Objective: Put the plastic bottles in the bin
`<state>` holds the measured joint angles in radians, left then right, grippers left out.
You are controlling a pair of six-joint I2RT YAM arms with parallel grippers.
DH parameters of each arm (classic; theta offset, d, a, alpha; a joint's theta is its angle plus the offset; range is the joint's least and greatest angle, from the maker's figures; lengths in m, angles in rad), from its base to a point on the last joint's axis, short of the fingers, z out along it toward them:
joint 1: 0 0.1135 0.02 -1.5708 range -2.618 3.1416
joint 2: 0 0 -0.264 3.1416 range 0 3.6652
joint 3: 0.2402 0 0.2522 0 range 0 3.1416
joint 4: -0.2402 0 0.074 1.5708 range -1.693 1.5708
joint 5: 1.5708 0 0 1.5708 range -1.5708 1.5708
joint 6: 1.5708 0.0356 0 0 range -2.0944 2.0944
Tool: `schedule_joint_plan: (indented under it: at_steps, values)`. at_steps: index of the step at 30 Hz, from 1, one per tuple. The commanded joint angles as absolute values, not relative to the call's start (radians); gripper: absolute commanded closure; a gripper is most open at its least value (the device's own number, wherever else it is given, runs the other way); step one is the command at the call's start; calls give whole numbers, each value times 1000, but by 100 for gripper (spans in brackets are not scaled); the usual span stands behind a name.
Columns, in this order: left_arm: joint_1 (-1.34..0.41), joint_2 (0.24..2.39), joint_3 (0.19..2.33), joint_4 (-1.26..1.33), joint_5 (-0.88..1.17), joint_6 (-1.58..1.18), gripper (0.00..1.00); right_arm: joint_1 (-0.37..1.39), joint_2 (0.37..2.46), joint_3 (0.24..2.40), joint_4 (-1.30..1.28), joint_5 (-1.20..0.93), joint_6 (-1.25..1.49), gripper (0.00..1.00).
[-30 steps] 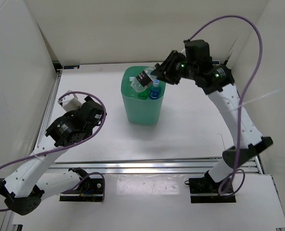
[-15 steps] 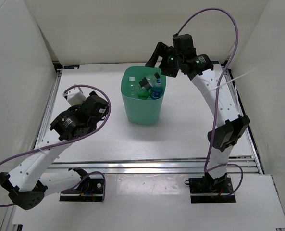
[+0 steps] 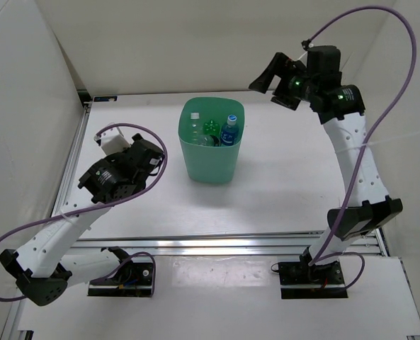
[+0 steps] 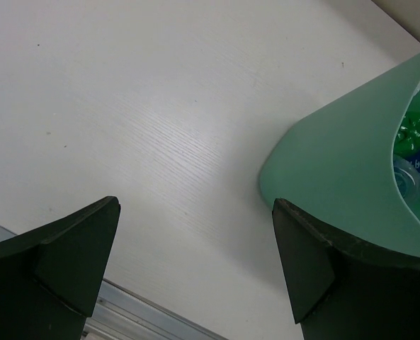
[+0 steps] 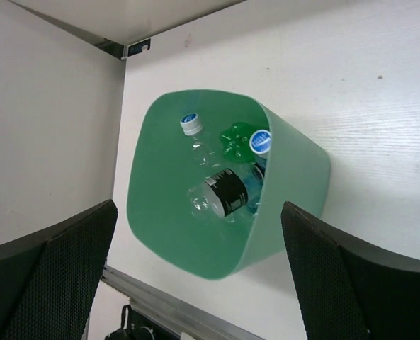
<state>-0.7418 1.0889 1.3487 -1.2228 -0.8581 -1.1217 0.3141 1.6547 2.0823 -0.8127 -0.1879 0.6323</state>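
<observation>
The mint-green bin (image 3: 208, 164) stands at the middle of the table with several plastic bottles inside. From above I see a white-capped clear bottle (image 3: 194, 120), a green one (image 3: 210, 128) and a blue-capped one (image 3: 230, 125). The right wrist view looks down into the bin (image 5: 289, 185) at the short black-labelled bottle (image 5: 226, 193), the green bottle (image 5: 236, 137) and a blue cap (image 5: 260, 141). My right gripper (image 3: 268, 86) (image 5: 199, 210) hangs open and empty, high and to the right of the bin. My left gripper (image 3: 144, 160) (image 4: 195, 212) is open and empty, left of the bin (image 4: 337, 177).
White walls close the table in on the left, back and right. An aluminium rail (image 3: 224, 244) runs along the near edge and another (image 3: 78, 138) along the left. Purple cables loop from both arms.
My right gripper opened over the bin and the black-labelled bottle dropped in. It then drew back up and to the right. The left arm shifted only slightly.
</observation>
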Motion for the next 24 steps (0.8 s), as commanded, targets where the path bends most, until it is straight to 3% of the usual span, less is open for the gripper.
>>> schedule_joint_plan:
  at_steps: [1,11,18,24]
  values:
    - [-739,1086,1359,-1230,-905,-1114,0,269,1628,2040,-847,-287,588,0]
    - [-730,1068,1315,-1276,-1051,-1134,0,147,1542,1907,-894,-387,554,0]
    - [-730,1058,1175,-1224,-1311,-1134,0,101,1439,1798,-960,-244,515,0]
    - [-681,1173,1088,-1227,-1439,-1195,0,101,1393,1755,-995,-158,497,0]
